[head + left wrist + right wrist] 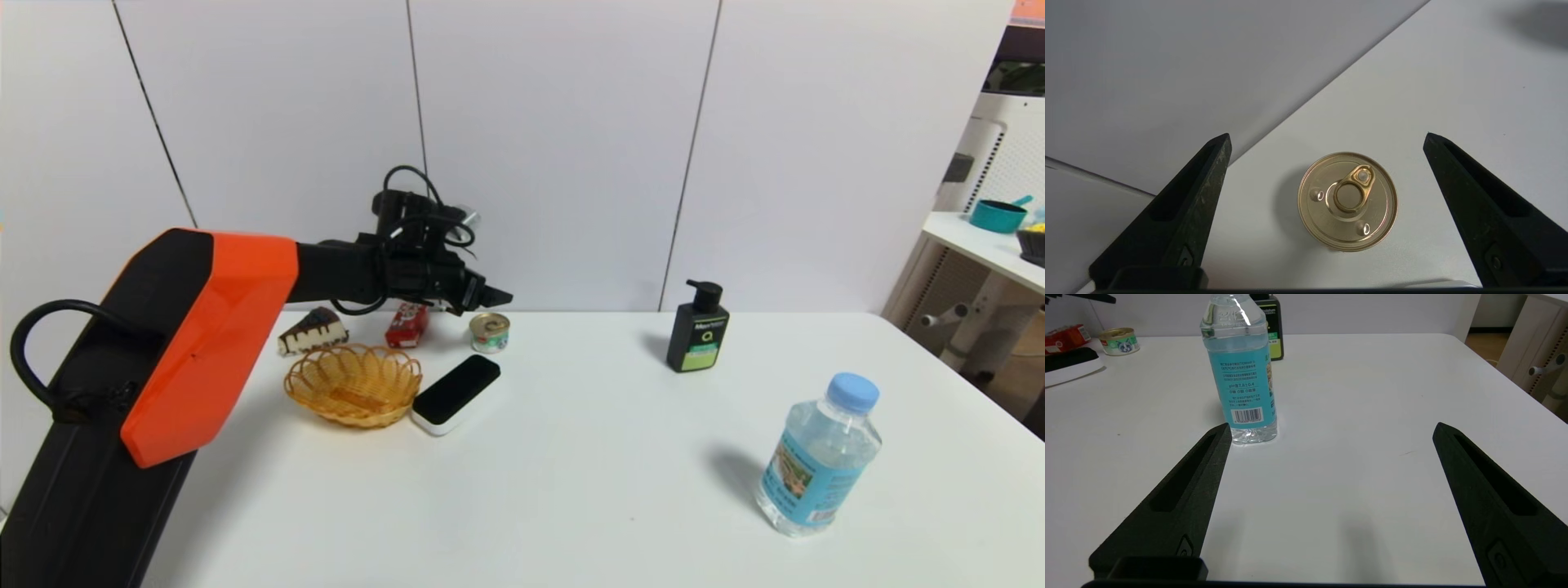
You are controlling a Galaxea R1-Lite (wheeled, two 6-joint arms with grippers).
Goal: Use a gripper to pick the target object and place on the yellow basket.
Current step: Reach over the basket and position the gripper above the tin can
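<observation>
Can: the can (490, 333) stands upright on the table (571, 474), behind the phone (457, 392), which is the landmark
Left claw: the left claw (1327, 136) hovers above and behind the phone, spread wide, nothing pinched
Can and claw: beneath the left claw, between the lines of its two fingers, untouched
Basket: the basket (353, 384) sits just left of the phone
Right claw: the right claw (1333, 424) is spread over the table, right of the phone

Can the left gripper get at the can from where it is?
Probably yes: the left gripper hovers over the can with its jaws open wider than the lid, and nothing shows between them.
</observation>
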